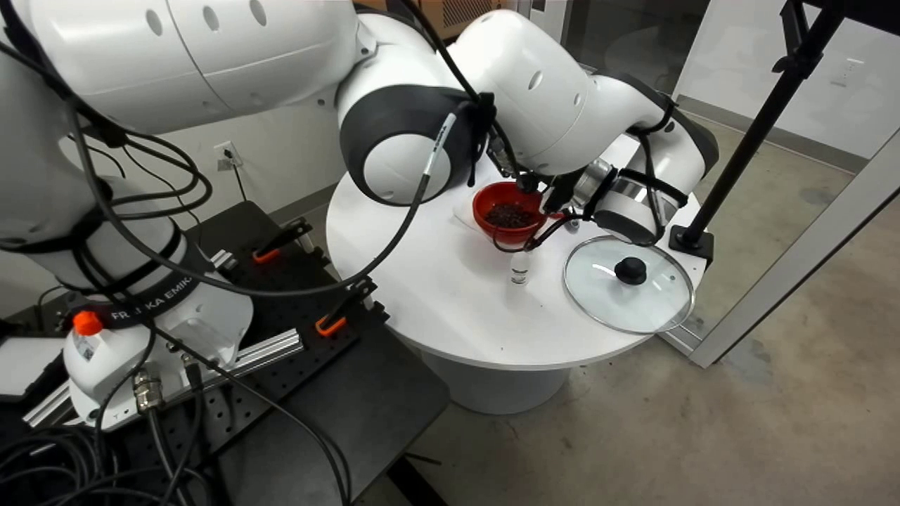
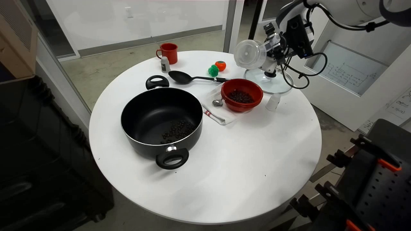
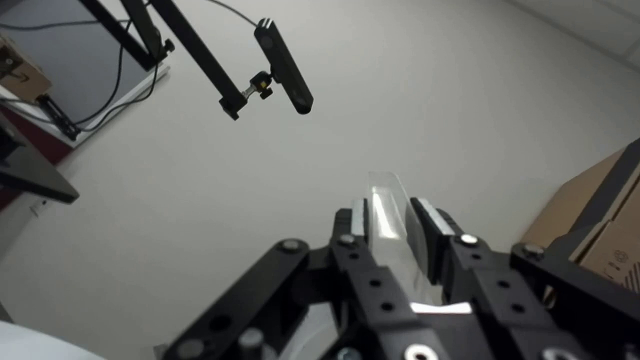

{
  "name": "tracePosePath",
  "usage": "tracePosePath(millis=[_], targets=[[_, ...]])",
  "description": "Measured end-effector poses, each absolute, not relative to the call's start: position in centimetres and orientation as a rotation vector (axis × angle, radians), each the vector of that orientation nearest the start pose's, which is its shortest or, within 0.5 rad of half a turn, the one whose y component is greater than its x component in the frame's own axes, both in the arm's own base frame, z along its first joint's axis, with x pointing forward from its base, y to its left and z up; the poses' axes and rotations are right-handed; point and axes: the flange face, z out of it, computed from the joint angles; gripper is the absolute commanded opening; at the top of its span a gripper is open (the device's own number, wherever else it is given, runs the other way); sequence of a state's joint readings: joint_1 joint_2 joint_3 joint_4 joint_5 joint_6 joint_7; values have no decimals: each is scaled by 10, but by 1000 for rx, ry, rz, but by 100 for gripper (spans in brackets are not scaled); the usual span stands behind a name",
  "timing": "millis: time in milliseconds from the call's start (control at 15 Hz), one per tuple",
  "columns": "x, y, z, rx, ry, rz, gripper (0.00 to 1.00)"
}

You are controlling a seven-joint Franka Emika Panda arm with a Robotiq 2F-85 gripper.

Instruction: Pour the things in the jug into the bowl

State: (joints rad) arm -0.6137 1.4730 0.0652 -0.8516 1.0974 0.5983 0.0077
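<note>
Hand (image 3: 392, 220) is clamped on translucent jug (image 2: 249, 55), tilted in its grip; red bowl (image 2: 240, 107), small dark pieces (image 2: 239, 96) inside, stands lower than the hand, off to one side.

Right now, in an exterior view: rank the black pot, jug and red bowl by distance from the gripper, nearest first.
1. Jug: held in the gripper, body toward image left.
2. Red bowl: below, slightly image left.
3. Black pot: lower still, well over to image left.
</note>
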Motion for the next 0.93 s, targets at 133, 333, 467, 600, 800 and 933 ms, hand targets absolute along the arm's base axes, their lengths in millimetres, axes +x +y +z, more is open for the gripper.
tracePosePath(millis=[133, 333, 467, 600, 800, 933], targets=[[562, -224, 62, -1259, 161, 928, 26], [562, -223, 60, -1265, 158, 923, 26], [562, -224, 60, -1265, 161, 922, 26], [561, -224, 60, -1265, 161, 922, 6], [561, -226, 57, -1307, 132, 868, 6], [561, -228, 54, -1364, 75, 798, 6]])
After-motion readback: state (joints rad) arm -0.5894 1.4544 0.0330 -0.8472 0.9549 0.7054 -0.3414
